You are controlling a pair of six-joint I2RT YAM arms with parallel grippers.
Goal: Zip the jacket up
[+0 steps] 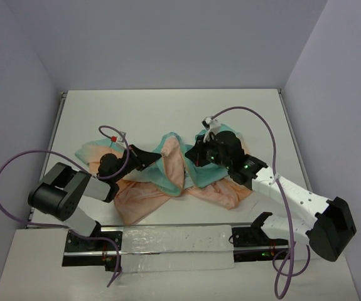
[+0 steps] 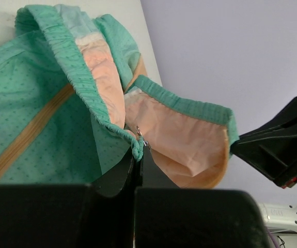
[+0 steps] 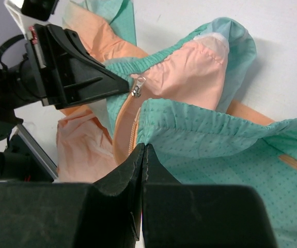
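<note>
The jacket point(image 1: 144, 197), peach fading into teal, lies crumpled mid-table between both arms. My left gripper point(image 1: 158, 158) points right and is shut on the teal hem corner point(image 2: 136, 146), just beneath the small metal zipper slider point(image 2: 141, 135). My right gripper point(image 1: 190, 155) points left, facing it a short gap away. In the right wrist view the right gripper point(image 3: 143, 147) is shut on the edge of the other teal front panel point(image 3: 225, 155), beside the orange zipper tape point(image 3: 133, 124). The left gripper point(image 3: 126, 86) and the slider point(image 3: 138, 86) show just beyond it.
The white table point(image 1: 167, 113) is boxed in by pale walls at the back and sides. Purple cables point(image 1: 14, 164) loop off both arms. A clear plastic strip point(image 1: 174, 241) lies along the near edge between the arm bases. An orange pocket zipper point(image 2: 29, 134) crosses the teal panel.
</note>
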